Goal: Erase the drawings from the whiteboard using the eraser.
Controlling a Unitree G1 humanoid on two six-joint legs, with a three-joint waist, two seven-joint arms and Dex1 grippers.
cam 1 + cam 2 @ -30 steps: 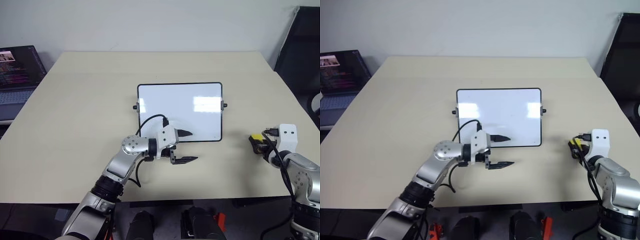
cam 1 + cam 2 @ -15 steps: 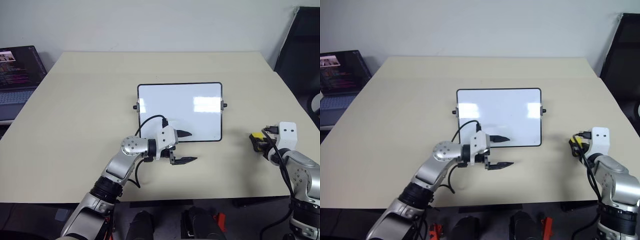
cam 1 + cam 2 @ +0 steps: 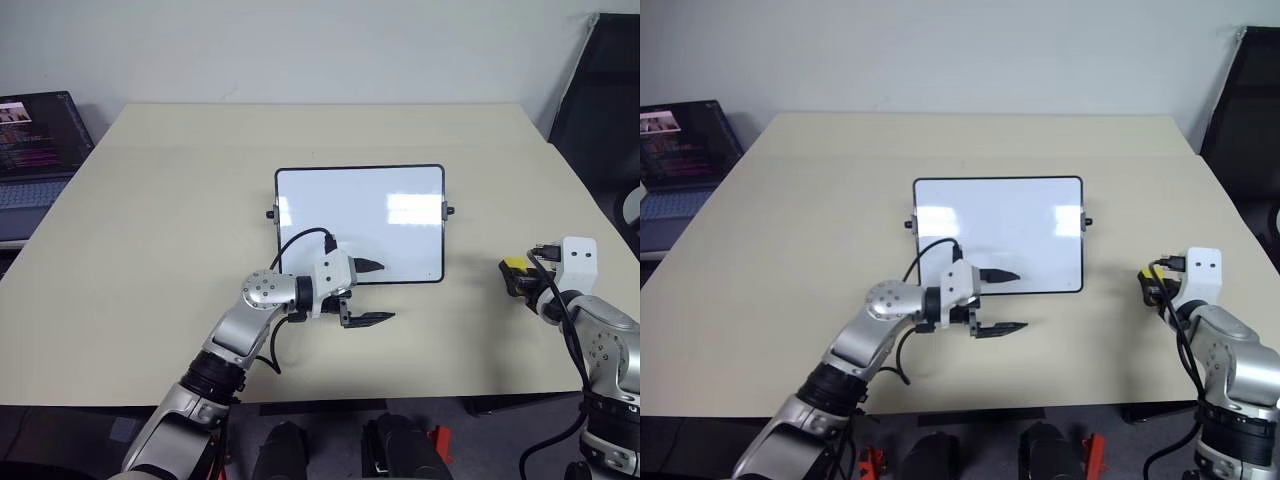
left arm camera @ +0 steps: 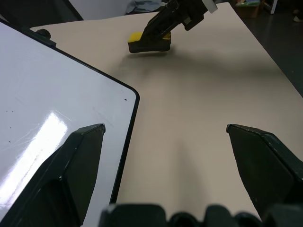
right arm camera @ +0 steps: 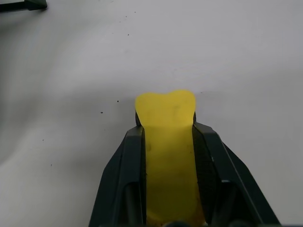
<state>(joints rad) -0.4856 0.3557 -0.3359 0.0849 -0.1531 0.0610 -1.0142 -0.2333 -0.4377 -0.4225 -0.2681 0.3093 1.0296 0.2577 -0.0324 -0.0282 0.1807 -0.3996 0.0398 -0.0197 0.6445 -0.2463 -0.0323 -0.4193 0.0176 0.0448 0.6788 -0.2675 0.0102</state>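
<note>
The whiteboard (image 3: 350, 215) lies flat in the middle of the table. Its visible face is plain white with glare patches, and the drawings are out of view. My left gripper (image 3: 382, 292) hangs open at the board's near edge, one finger over the board's near strip, the other over bare table. In the left wrist view the board's corner (image 4: 57, 109) lies beside the open fingers (image 4: 71, 175). To the right of the board, my right gripper (image 3: 520, 281) is shut on the yellow eraser (image 3: 513, 268), low over the table. The eraser (image 5: 165, 127) sits squeezed between the black fingers (image 5: 130, 161).
An open laptop (image 3: 35, 140) stands off the table's left side. A dark chair (image 3: 600, 90) is at the far right. Bare tabletop (image 3: 180, 220) surrounds the board, and the near table edge runs just below both arms.
</note>
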